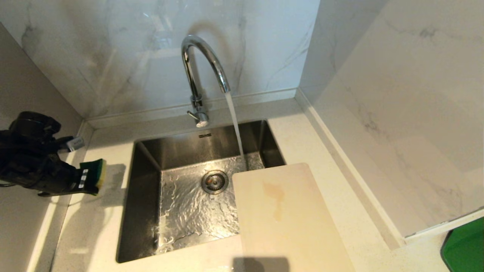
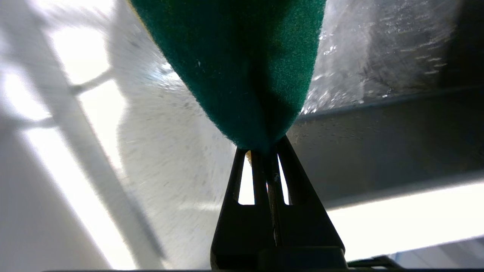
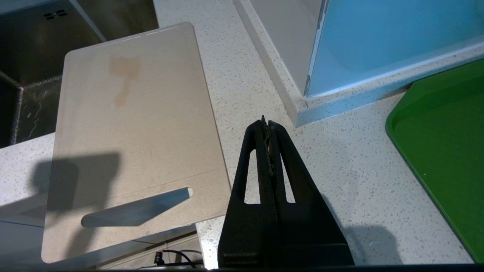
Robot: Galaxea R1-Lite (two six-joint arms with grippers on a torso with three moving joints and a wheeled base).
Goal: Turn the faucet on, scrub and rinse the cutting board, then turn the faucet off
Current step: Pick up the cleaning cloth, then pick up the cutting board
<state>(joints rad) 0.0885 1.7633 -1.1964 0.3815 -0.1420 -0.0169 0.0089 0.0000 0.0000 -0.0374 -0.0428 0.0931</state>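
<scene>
Water streams from the chrome faucet (image 1: 200, 64) into the steel sink (image 1: 147, 158). The cream cutting board (image 1: 287, 219) lies on the counter at the sink's right front corner, its far edge over the basin, a yellowish stain on its top face. In the right wrist view the cutting board (image 3: 128, 132) shows its handle slot. My left gripper (image 1: 86, 178) is shut on a green-and-yellow sponge (image 1: 94, 170) above the counter left of the sink; the sponge (image 2: 234, 64) fills the upper middle of the left wrist view. My right gripper (image 3: 266, 122) is shut and empty, over the counter right of the board.
Marble walls close in behind and to the right. A green tray (image 1: 465, 245) sits on the counter at the far right, also the green tray (image 3: 446, 151) in the right wrist view. The drain (image 1: 214, 181) lies mid-basin under rippling water.
</scene>
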